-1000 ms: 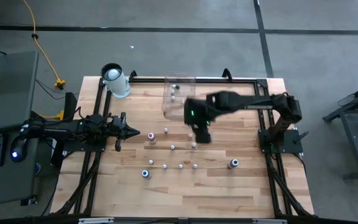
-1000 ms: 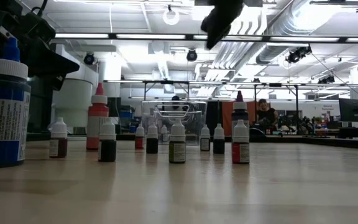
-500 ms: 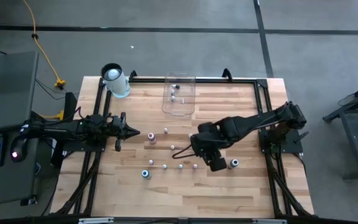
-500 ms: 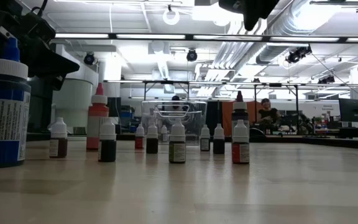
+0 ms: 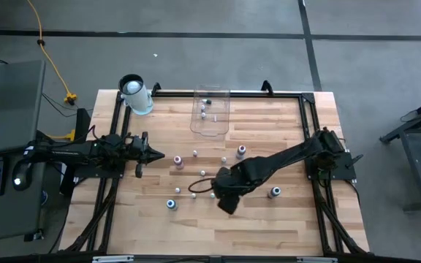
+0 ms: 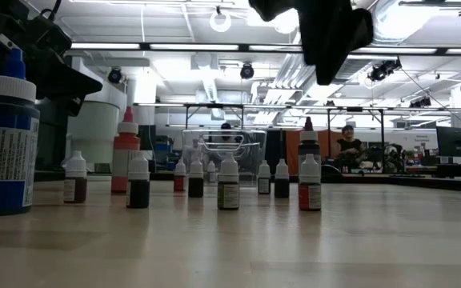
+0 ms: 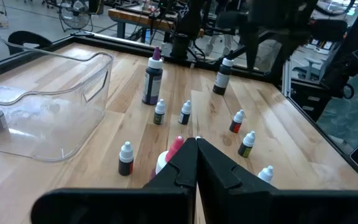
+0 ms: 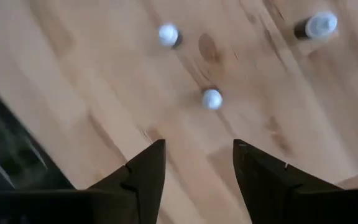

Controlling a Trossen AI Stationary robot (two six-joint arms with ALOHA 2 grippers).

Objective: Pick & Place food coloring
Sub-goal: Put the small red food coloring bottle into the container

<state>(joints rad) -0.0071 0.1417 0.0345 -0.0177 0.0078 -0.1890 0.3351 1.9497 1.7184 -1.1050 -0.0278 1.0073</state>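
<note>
Several tiny food coloring bottles (image 5: 203, 173) stand upright on their bases, scattered over the wooden table; a few more sit inside the clear bin (image 5: 210, 115). My right gripper (image 5: 224, 199) hovers open above the near-middle bottles. In its wrist view (image 8: 194, 152) a white-capped bottle (image 8: 212, 98) stands just beyond the fingertips, untouched. My left gripper (image 5: 156, 155) is shut and waits at the table's left, pointing at a pink-capped bottle (image 7: 174, 148).
A big white cylinder (image 5: 136, 93) stands at the far left corner. A larger blue-capped bottle (image 5: 172, 204) and a grey one (image 5: 275, 192) stand near the front. A black frame rims the table. A person (image 6: 345, 146) shows in the room behind.
My right gripper has swung from beside the bin toward the table's near edge and then leftward, ending over the near-middle bottles. In the low view it now looms larger, closer to the near edge. No bottle has moved.
</note>
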